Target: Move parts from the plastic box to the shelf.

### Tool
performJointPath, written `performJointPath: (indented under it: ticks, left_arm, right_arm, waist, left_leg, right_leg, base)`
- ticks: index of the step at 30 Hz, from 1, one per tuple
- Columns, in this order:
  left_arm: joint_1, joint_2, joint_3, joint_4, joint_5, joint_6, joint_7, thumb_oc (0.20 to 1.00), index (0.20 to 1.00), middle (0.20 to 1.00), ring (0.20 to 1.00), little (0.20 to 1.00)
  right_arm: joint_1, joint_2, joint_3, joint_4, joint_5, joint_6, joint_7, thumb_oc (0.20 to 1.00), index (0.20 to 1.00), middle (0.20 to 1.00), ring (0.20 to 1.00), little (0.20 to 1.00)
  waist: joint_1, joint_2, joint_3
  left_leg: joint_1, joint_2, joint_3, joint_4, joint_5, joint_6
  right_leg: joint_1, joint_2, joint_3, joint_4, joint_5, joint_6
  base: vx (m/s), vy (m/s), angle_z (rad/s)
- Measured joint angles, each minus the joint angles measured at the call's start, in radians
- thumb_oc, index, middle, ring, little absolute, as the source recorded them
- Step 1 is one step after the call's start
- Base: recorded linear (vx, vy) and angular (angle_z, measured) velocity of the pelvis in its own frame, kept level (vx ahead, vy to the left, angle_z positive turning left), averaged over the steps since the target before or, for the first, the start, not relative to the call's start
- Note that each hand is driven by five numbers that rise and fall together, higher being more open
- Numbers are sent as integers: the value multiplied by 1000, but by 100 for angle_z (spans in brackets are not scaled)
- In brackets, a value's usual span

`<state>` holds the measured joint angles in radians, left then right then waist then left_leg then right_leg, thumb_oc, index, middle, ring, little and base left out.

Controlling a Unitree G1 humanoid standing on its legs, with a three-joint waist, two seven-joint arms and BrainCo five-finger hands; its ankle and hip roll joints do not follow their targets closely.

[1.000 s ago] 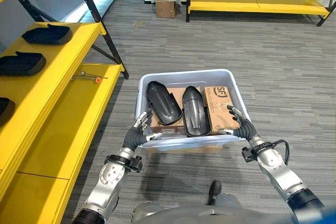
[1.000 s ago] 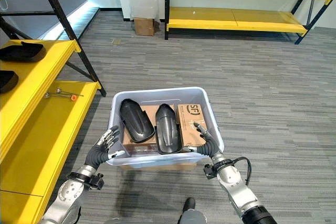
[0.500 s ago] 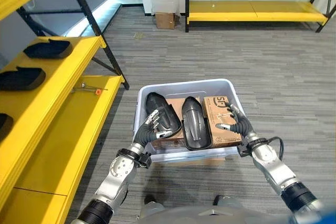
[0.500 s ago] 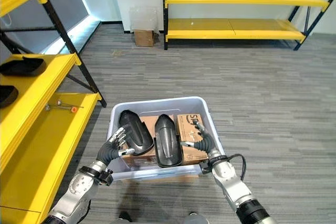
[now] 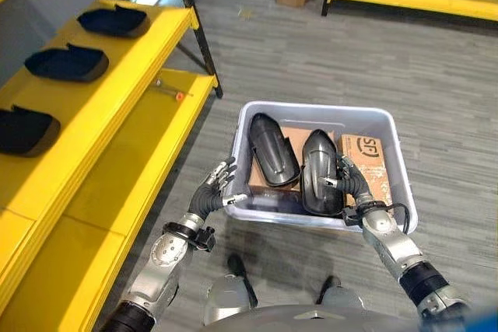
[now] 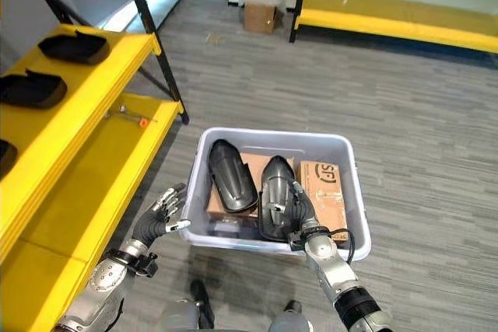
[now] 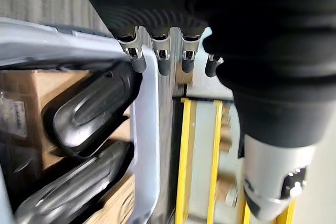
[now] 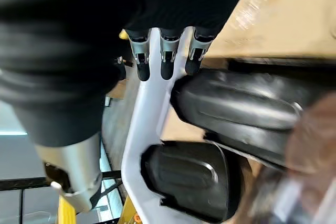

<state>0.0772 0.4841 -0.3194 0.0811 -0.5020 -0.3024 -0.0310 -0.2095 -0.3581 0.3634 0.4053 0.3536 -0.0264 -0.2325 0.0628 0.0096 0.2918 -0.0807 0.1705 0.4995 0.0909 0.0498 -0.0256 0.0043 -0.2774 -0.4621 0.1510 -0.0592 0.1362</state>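
the right hand [image 5: 348, 180], fingers relaxed and holding nothing, is at the near black part [image 5: 318, 183] in the plastic box [image 5: 399, 162]; the part's long axis runs away from the robot; the left hand [image 5: 212, 193], open, waits outside the box wall

Five black parts [image 5: 273, 149], one plastic box [image 5: 389, 126]

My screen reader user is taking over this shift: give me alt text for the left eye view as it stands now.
A grey plastic box on the floor holds two black parts and a cardboard carton. The right hand reaches over the nearer part; the left hand is open outside the box's left corner. A yellow shelf beside them carries three more black parts.
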Motion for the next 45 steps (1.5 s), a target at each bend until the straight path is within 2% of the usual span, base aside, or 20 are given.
performJointPath:
  ticks: [3, 6, 11, 12, 16, 19, 28, 36, 38, 45]
  left_arm:
    - [-53, -2, 17, -3, -25, -17, 9, 1000, 1000, 1000, 1000, 1000]
    - [-111, -6, -4, -4, -31, -15, 38, 1000, 1000, 1000, 1000, 1000]
    - [-192, -6, -35, -3, -33, -15, 73, 1000, 1000, 1000, 1000, 1000]
    - [-208, -5, -36, -1, -33, -12, 79, 1000, 1000, 1000, 1000, 1000]
    - [-247, -3, -70, 2, -37, 0, 80, 1000, 1000, 1000, 1000, 1000]
    - [-255, -3, -74, 2, -38, 17, 81, 1000, 1000, 1000, 1000, 1000]
    - [-253, -3, -76, 2, -39, 37, 80, 1000, 1000, 1000, 1000, 1000]
    - [-246, -3, -83, 2, -41, 52, 69, 1000, 1000, 1000, 1000, 1000]
    - [-238, -3, -89, 3, -41, 52, 55, 1000, 1000, 1000, 1000, 1000]
    - [-238, -2, -95, 11, -41, 48, 33, 1000, 1000, 1000, 1000, 1000]
  right_arm:
    - [-77, 6, -7, 65, 60, 21, -38, 1000, 1000, 1000, 1000, 1000]
    - [-168, 6, -26, 128, 113, 21, -93, 1000, 1000, 1000, 1000, 1000]
    - [-238, 4, -26, 198, 136, 33, -99, 1000, 1000, 1000, 1000, 1000]
    - [-278, 2, -25, 223, 152, 37, -99, 1000, 1000, 1000, 1000, 1000]
    - [-394, -6, -42, 328, 175, 44, -98, 1000, 1000, 1000, 1000, 1000]
    - [-425, -5, -36, 329, 174, 48, -56, 1000, 1000, 1000, 1000, 1000]
    - [-468, -7, 34, 330, 146, 74, 34, 1000, 1000, 1000, 1000, 1000]
    - [-517, -1, 97, 314, 23, 77, 63, 1000, 1000, 1000, 1000, 1000]
    - [-523, -6, 139, 283, -20, 79, 61, 1000, 1000, 1000, 1000, 1000]
    - [-537, -9, 153, 277, -88, 86, 34, 1000, 1000, 1000, 1000, 1000]
  waist:
    - [15, 22, 38]
    - [11, 49, 111]
    - [13, 67, 154]
    - [15, 73, 184]
    - [19, 98, 227]
    - [40, 102, 229]
    - [49, 104, 229]
    - [63, 109, 229]
    - [63, 109, 229]
    - [62, 111, 229]
  left_leg:
    - [-49, 3, -22, 7, 13, 8]
    - [-96, 3, -27, 16, 30, 18]
    - [-146, 3, -35, 36, 34, 23]
    - [-158, 4, -39, 39, 42, 25]
    - [-188, 1, -42, 57, 47, 29]
    - [-189, 4, -45, 59, 51, 26]
    - [-204, 4, -49, 65, 62, 24]
    - [-217, 3, -63, 65, 75, 22]
    - [-217, 2, -64, 65, 76, 22]
    - [-215, 3, -64, 65, 80, 23]
  right_leg:
    - [-45, -6, -19, 37, -9, -12]
    - [-108, -22, -19, 93, -19, -21]
    - [-180, -45, -14, 171, -49, -30]
    - [-201, -51, -14, 200, -59, -37]
    - [-244, -76, -12, 266, -84, -43]
    - [-256, -78, -8, 290, -97, -52]
    - [-287, -93, -6, 343, -120, -59]
    - [-309, -103, -9, 378, -138, -70]
    - [-309, -105, -9, 380, -138, -70]
    - [-309, -104, -9, 383, -138, -70]
  base:
    - [-113, 53, 20]
    - [-132, 90, 6]
    - [-74, 29, 4]
    - [-80, 39, 7]
    - [-62, 24, 7]
    - [-34, 11, 1]
    - [-5, -1, 1]
    - [3, -1, 3]
    - [0, 0, 0]
    - [0, 0, 0]
